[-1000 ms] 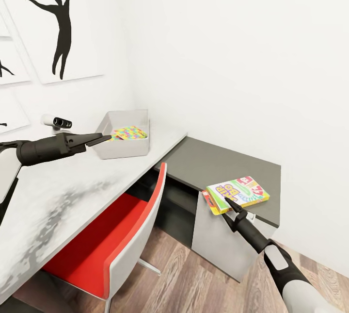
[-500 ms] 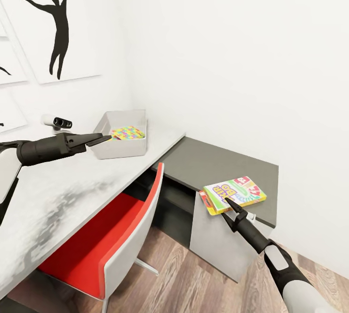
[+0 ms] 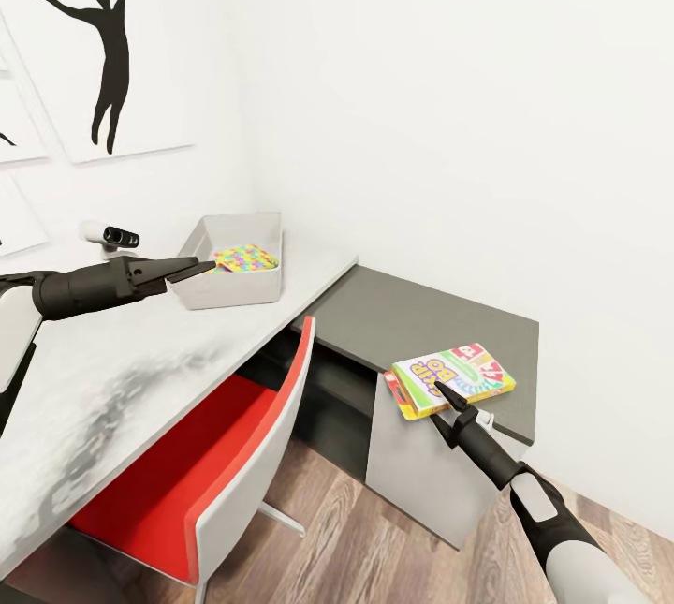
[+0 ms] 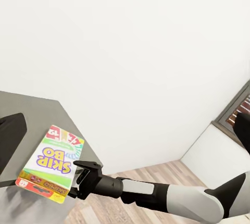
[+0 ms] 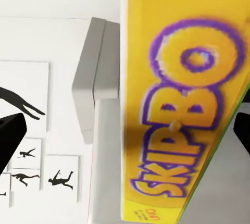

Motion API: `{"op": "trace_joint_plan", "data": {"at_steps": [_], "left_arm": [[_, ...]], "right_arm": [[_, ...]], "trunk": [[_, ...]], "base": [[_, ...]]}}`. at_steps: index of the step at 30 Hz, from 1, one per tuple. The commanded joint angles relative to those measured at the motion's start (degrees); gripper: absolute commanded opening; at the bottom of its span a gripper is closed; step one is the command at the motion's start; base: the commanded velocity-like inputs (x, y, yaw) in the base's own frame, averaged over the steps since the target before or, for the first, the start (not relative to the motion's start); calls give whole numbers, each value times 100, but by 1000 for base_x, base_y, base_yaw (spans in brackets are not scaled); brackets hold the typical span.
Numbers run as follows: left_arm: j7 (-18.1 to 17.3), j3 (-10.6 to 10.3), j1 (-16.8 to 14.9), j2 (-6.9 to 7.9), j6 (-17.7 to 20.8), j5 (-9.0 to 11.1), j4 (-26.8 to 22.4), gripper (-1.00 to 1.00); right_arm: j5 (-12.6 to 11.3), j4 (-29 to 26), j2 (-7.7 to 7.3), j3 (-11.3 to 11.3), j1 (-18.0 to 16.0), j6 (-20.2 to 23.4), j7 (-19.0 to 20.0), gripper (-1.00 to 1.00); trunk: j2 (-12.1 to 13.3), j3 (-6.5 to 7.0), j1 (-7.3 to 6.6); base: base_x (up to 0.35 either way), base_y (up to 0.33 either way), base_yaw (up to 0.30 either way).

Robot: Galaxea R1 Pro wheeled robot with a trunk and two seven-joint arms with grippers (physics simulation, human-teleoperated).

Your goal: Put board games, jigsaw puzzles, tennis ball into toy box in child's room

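The green-yellow-red SKIP-BO board game (image 3: 454, 378) lies on the near corner of the table's dark grey wing (image 3: 421, 318), overhanging its edge. My right gripper (image 3: 436, 401) is open at the box's near edge. In the right wrist view the board game (image 5: 177, 104) looms close between the two spread fingers (image 5: 10, 136). The toy box (image 3: 234, 284) stands on the light grey tabletop (image 3: 122, 370) with a jigsaw puzzle (image 3: 245, 257) inside. My left gripper (image 3: 200, 266) hovers open and empty beside the toy box. The left wrist view looks at the board game (image 4: 51, 161).
A red and white chair (image 3: 225, 454) is tucked under the table between my arms. A white cabinet (image 3: 417, 468) supports the dark wing. A small black-and-white device (image 3: 110, 234) sits by the wall. Wood floor (image 3: 374, 557) lies below.
The head view has shifted slightly. My right gripper has edged a little closer onto the SKIP-BO box. The left arm has held its place.
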Motion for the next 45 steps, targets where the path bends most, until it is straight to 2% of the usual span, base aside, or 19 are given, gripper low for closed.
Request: {"op": "trace_joint_plan", "data": {"at_steps": [1, 28, 45], "left_arm": [[-15, -7, -5, 4, 20, 5, 3, 100], [-15, -26, -5, -4, 20, 5, 3, 100], [-15, -42, -5, -5, 20, 5, 3, 100]], "right_arm": [[-20, 3, 1, -11, -4, 38, 5, 100], [-8, 11, -23, -13, -4, 33, -77, 100], [-9, 8, -17, -89, -4, 226, -607, 100]], "trunk": [[-3, -5, 0], [-3, -5, 0], [-3, -5, 0]], "base": [[0, 0, 0], [0, 0, 0], [0, 0, 0]]}}
